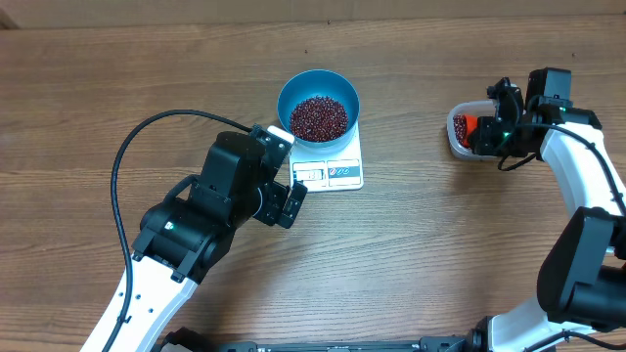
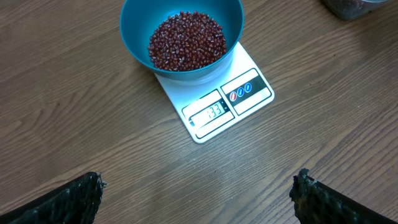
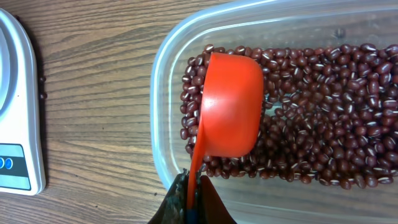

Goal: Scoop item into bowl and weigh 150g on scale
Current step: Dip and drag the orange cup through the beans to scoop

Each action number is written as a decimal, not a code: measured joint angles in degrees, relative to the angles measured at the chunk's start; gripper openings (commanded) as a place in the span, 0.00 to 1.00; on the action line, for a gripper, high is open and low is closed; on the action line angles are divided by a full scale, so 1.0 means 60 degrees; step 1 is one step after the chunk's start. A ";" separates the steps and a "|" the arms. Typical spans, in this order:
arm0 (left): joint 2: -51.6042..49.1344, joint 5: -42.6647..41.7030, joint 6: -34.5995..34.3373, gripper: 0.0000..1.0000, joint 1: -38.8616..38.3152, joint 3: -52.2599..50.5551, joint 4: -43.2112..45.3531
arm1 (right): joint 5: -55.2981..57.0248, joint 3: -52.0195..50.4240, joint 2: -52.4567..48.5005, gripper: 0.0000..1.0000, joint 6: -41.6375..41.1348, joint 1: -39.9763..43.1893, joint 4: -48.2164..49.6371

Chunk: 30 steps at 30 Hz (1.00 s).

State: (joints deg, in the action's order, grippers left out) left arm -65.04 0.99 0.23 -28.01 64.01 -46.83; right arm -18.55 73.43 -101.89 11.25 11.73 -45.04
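My left jaws stand spread as wide as they go and hold nothing; they hover over the bare desk just in front of the scale, with the two dark fingertips showing at the bottom corners of my left wrist view; the blue bowl sits on the back part of the scale, leaving the front strip with the display and the blue-edged panels uncovered; a heap of dark red-brown beans lies in the bottom of the bowl, well below its rim; the display seems to read 133, though the digits are small.

My right jaws are closed tight on the thin handle of an orange scoop, far off to my right and well apart from the scale; the scoop hangs inside a clear plastic tub, its rounded side facing my wrist camera and its mouth turned sideways, to the left of the view, over the many beans that cover the tub's floor; I cannot tell whether the scoop's rim is touching them; the corner of the scale shows at the left edge of the right wrist view, and a couple of stray beans lie on the desk between it and the tub.
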 measured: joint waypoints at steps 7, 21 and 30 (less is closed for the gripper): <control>0.0000 0.0000 0.0000 0.99 0.0000 0.0000 0.0000 | -0.0627 0.0000 -0.0313 0.04 0.0066 0.0466 0.0025; 0.0000 0.0004 0.0000 1.00 0.0000 0.0000 0.0000 | -0.1989 0.0000 -0.0801 0.04 0.0135 0.1282 0.0069; 0.0000 0.0004 0.0000 1.00 0.0000 0.0000 0.0000 | -0.2710 0.0000 -0.0903 0.04 0.0142 0.1362 0.0259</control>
State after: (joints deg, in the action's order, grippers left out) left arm -65.04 1.02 0.23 -28.01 64.01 -46.83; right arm -34.81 73.43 -107.31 12.10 19.90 -43.48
